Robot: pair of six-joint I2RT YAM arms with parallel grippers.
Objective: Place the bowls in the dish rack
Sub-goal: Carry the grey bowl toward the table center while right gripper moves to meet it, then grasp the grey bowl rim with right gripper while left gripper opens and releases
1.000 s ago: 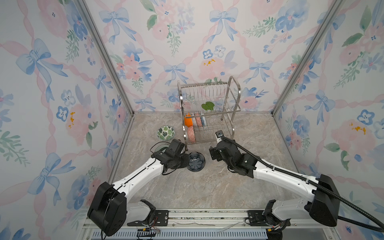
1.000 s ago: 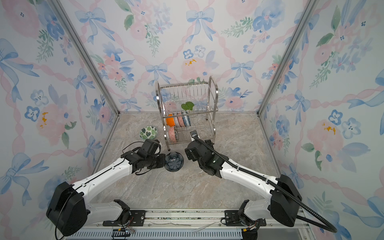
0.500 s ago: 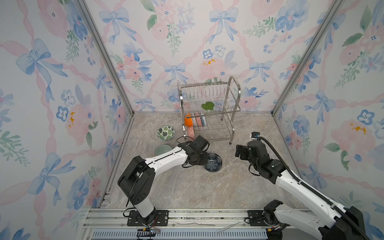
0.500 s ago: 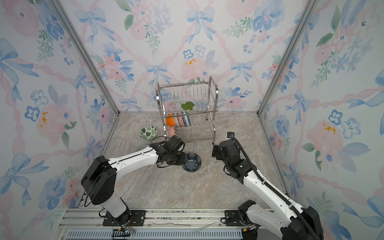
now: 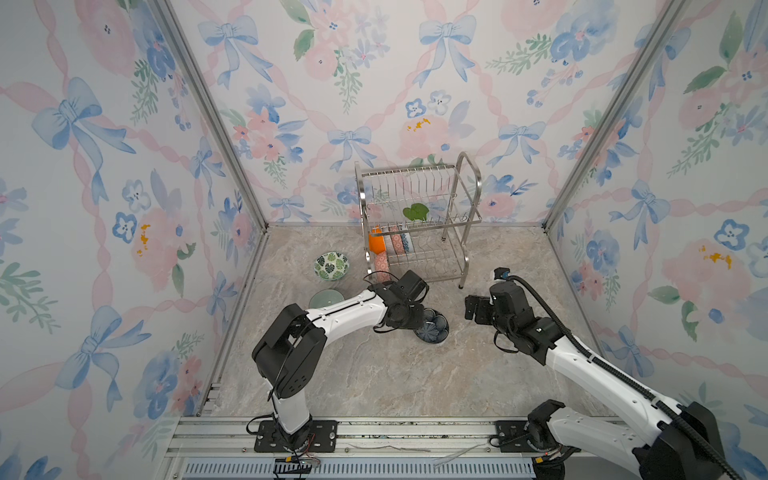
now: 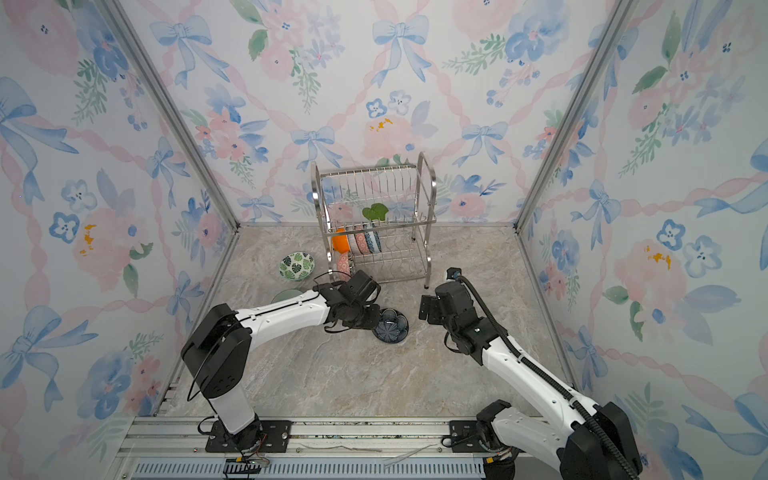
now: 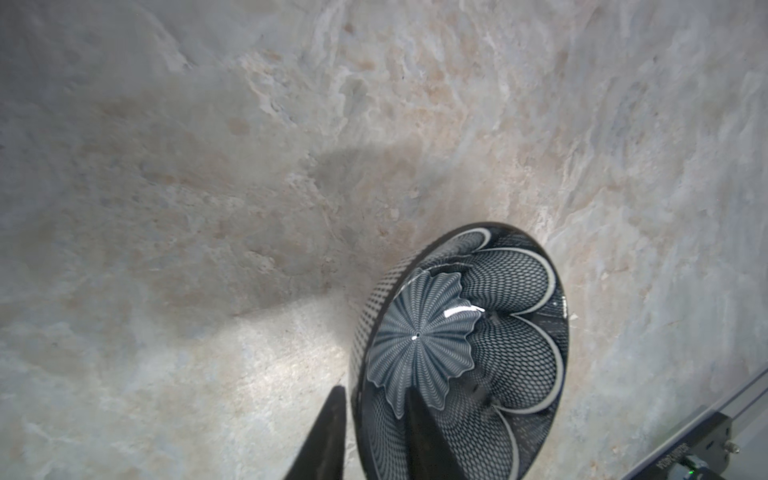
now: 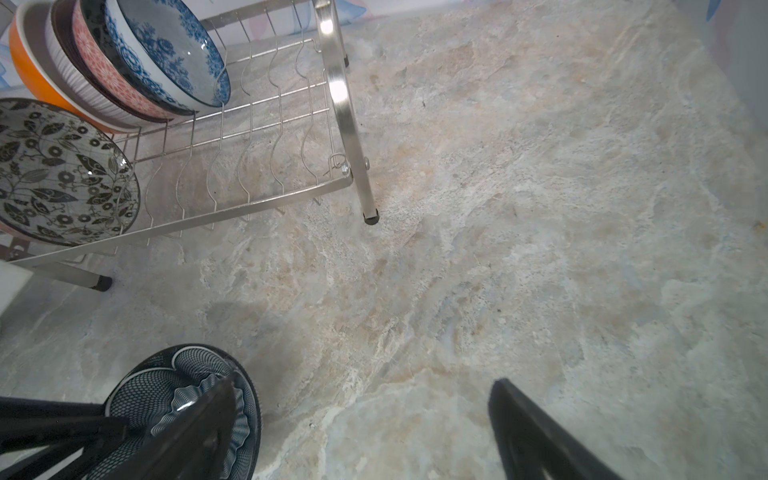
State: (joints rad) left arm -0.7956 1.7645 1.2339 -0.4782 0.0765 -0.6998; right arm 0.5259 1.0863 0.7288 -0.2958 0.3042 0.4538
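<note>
MARBLE-TOP DESK: Nearest the onlooker, the left pincer straddles the rim of the dark blue flower bowl, which sits low on the desk. One finger is outside the bowl and its partner inside; whether they pinch the rim cannot be told. Near that pincer's right side, clear of the bowl, the right pincer hangs over bare desk with its jaws spread wide and nothing between them. Beyond the left pincer, a pale green bowl peeks from behind the left arm, and a green-leaf bowl stands farther off. Beyond both pincers, the dish rack carries bowls on edge in its lower tier: an orange-sided bowl and a blue-white floral bowl, with a black-white leaf bowl in front.
</note>
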